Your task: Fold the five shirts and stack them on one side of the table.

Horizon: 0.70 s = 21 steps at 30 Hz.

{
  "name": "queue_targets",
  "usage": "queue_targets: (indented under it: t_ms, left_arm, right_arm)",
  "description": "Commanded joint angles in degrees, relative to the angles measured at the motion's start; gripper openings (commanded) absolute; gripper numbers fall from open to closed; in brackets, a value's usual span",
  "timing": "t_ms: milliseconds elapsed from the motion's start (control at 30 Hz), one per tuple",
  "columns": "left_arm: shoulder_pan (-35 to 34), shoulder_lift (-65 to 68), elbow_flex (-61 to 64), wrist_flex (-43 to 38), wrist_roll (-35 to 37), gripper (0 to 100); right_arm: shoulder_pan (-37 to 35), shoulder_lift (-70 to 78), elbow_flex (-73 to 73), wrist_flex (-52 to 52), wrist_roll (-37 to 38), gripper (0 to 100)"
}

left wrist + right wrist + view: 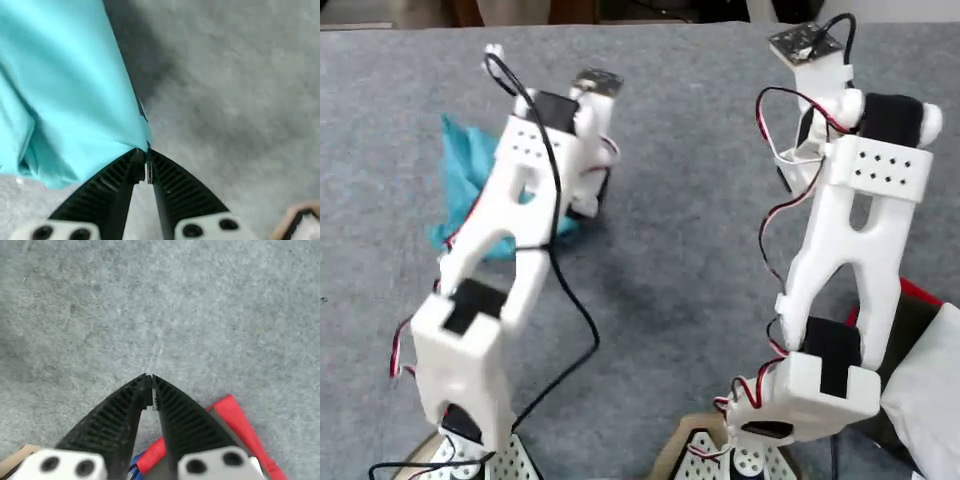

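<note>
- High view: your teal shirt (pixel 465 170) lies crumpled at 10 o'clock on the grey tabletop (pixel 680 150). A red shirt (pixel 920 292) and a white garment (pixel 930 395) sit at 4 o'clock.
- Left wrist view: your left claw (pixel 146 161) is pinching the teal shirt's edge at its tips.
- Right wrist view: your right claw (pixel 149 382) is pressed together with nothing in it. It hangs over the tabletop, with the red shirt just beside it.

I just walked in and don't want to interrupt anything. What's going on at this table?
The left gripper is shut on the edge of a teal shirt, which lies bunched on the grey table on the left arm's side. The right gripper is shut and empty above bare table. A red garment and white cloth lie near the right arm's base.
</note>
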Motion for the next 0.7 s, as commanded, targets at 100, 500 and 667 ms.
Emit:
queue_targets:
  t_ms: [100, 500, 667]
  left_arm:
    - [9.8, -22.5, 17.1, 0.4, -0.1, 2]
    - [5.6, -49.0, 27.3, 0.4, 3.3, 21]
    - [-6.0, -54.5, 27.4, 0.4, 7.2, 29]
  right_arm:
    - [0.9, -3.3, -2.7, 0.8, 0.5, 0.9]
    - [0.6, -3.3, -2.6, 0.8, 0.3, 0.9]
    - [0.4, -3.3, -2.6, 0.8, 0.3, 0.9]
